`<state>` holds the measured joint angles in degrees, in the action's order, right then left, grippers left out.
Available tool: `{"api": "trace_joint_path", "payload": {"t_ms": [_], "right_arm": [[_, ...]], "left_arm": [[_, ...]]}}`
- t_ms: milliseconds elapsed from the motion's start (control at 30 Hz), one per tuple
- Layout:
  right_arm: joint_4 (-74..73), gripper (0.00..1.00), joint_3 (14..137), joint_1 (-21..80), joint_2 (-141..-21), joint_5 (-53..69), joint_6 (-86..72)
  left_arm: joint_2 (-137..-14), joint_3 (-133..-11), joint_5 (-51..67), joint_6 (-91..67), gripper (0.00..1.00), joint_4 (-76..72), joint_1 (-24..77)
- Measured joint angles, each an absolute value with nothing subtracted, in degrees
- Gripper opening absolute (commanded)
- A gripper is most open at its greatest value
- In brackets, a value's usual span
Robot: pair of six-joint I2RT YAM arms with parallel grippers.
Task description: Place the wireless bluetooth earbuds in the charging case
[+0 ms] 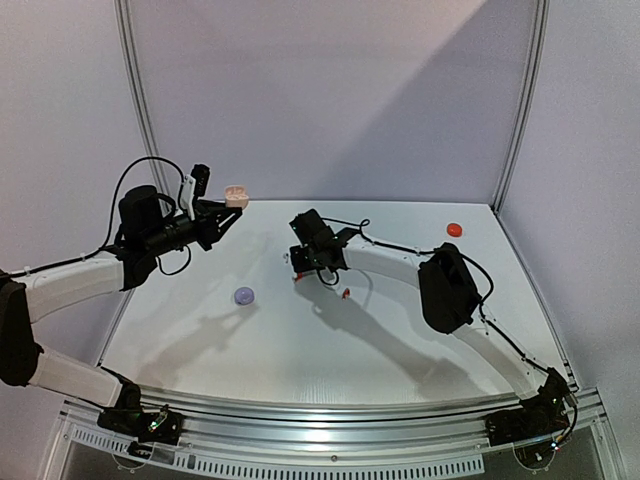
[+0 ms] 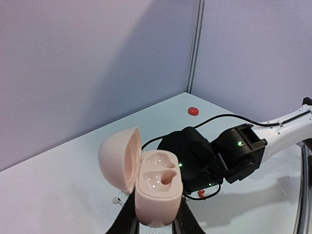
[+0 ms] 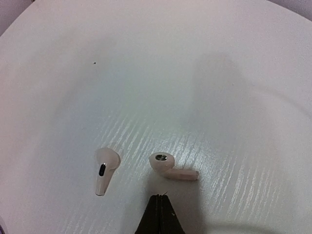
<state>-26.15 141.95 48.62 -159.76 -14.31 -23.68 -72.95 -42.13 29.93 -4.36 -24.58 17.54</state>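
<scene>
Charging case point(image 2: 157, 187), pale pink, round, lid point(image 2: 119, 158) hinged open to one side, both moulded wells showing and unfilled. It is gripped at its lower sides by the left gripper point(image 2: 156, 217), jaws closed on it, and held clear of the table point(image 1: 400, 340) over the far-left corner in the top view. Right gripper point(image 3: 160, 217): jaws pressed together with nothing between them, tips low over the table near its middle. Pale earbud point(image 3: 105, 170), lying on the table ahead of the right gripper and off to one side, stem pointing back toward the camera. Second pale earbud point(image 3: 169, 166), lying just ahead of the closed tips, not touching them, stem pointing sideways away from the first; the two are near each other but apart. Red earbud point(image 1: 345, 293), on the table just beside the right gripper, on its near side. Lilac case point(image 1: 244, 295), round, shut, on the table between the two arms, toward the left. Red case point(image 1: 454, 230), round, shut, at the far right of the table, well apart from both grippers.
</scene>
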Motion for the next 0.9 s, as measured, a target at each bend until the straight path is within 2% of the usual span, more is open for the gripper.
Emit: {"api": "trace_joint_path", "payload": {"t_ms": [333, 367, 500, 633, 700, 900], "right_arm": [[-19.5, 0.01, 131.1, 48.1, -154.5, -10.6, -22.7], [-19.2, 0.04, 130.2, 47.9, -153.9, -10.2, -22.6], [-18.8, 0.27, 128.1, 47.2, -152.4, -8.6, -21.8], [-18.0, 0.40, 128.8, 46.2, -152.3, -7.7, -22.3], [-17.9, 0.44, 130.5, 45.8, -152.4, -7.0, -22.9], [-11.8, 0.44, 136.2, 44.9, -153.8, -5.3, -28.5]], "left_arm": [[-72.9, -42.1, 29.9, -4.3, 0.00, -24.6, 17.4], [-72.9, -42.1, 29.9, -4.3, 0.00, -24.6, 17.4], [-72.9, -42.1, 29.9, -4.3, 0.00, -24.6, 17.4], [-72.9, -42.1, 29.9, -4.3, 0.00, -24.6, 17.4], [-72.9, -42.1, 29.9, -4.3, 0.00, -24.6, 17.4], [-72.9, -42.1, 29.7, -4.3, 0.00, -24.6, 17.2]]}}
